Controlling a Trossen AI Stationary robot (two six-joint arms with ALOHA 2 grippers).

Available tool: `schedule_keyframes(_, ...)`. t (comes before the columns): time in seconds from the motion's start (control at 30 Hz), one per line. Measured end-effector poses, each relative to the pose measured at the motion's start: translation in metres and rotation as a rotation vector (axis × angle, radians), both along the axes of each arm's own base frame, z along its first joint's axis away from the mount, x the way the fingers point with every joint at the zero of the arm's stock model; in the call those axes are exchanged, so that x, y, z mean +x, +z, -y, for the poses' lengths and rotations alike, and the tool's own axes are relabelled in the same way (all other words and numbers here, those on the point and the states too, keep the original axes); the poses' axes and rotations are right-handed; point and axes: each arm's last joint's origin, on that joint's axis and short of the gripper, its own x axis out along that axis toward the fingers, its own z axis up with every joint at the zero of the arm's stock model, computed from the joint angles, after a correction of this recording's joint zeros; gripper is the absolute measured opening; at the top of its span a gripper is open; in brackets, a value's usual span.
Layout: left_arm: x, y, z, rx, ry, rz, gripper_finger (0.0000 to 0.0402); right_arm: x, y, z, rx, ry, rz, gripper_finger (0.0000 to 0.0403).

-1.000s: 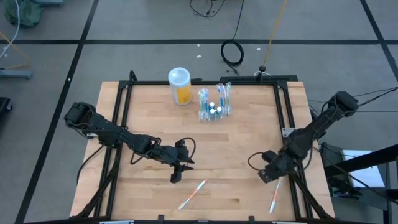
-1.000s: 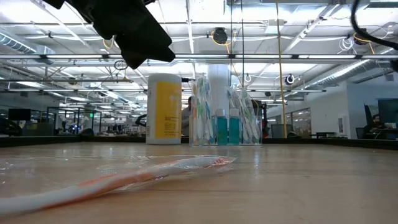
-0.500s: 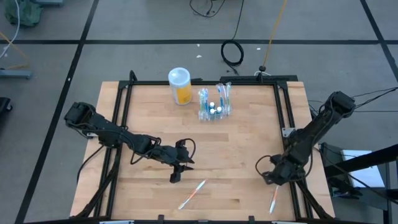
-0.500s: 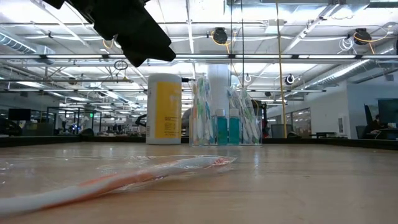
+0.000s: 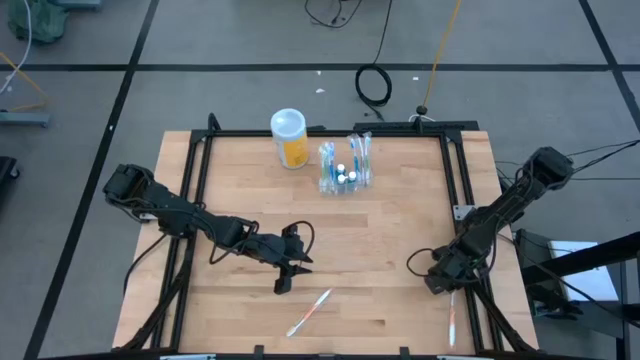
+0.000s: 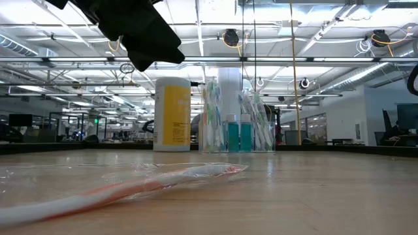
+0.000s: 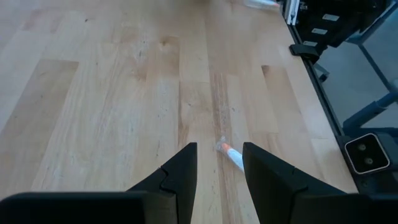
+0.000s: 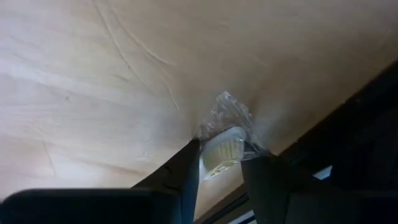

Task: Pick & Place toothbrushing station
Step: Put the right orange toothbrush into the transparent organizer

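The toothbrushing station (image 5: 345, 166), a low see-through holder with upright brushes and tubes, stands on its base at the table's far middle; it also shows in the low view (image 6: 236, 111). My left gripper (image 5: 284, 284) is open above the table, its fingers (image 7: 219, 163) above one end of a wrapped toothbrush (image 5: 310, 312). My right gripper (image 5: 440, 286) is open, low at the table's right edge. Its fingers stand on either side of the head of a second wrapped toothbrush (image 5: 452, 322). My right gripper (image 8: 222, 153) has the wrapped brush head (image 8: 225, 144) between its open fingers, which come slanting down from above. The plastic wrap (image 8: 231, 112) meets the inner sides of both fingers. The toothbrush lies flat on the table beside the dark frame rail.
A taller yellow-orange cup (image 5: 289, 138) with a white top stands left of the station, also in the low view (image 6: 172, 114). A black frame (image 5: 460, 190) runs along the table's edges. Bare wood lies between the station and both grippers.
My right gripper has gone a little toward the table's near right corner. The wrapped toothbrush at it has slid toward the right edge and turned from slanting to nearly parallel with that edge.
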Motion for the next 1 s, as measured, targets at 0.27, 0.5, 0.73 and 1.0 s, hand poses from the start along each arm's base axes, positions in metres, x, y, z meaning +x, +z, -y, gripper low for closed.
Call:
schedule_keyframes(0.27,0.000,0.000,0.000,-0.024,0.017,-0.003,0.0132,0.010,0.003,0.007,0.051,0.069,0.106,0.0068)
schedule_keyframes(0.5,0.000,0.000,0.000,-0.023,0.016,-0.003,0.0132,0.029,0.018,0.012,0.051,0.053,0.453,0.0051)
schedule_keyframes(0.73,0.000,0.000,0.000,-0.019,0.024,-0.003,0.0132,0.051,0.045,0.029,-0.019,0.026,0.876,0.0055)
schedule_keyframes(1.0,0.000,0.000,0.000,-0.021,0.026,-0.003,0.0132,0.078,0.085,0.068,-0.273,0.093,1.431,0.0051)
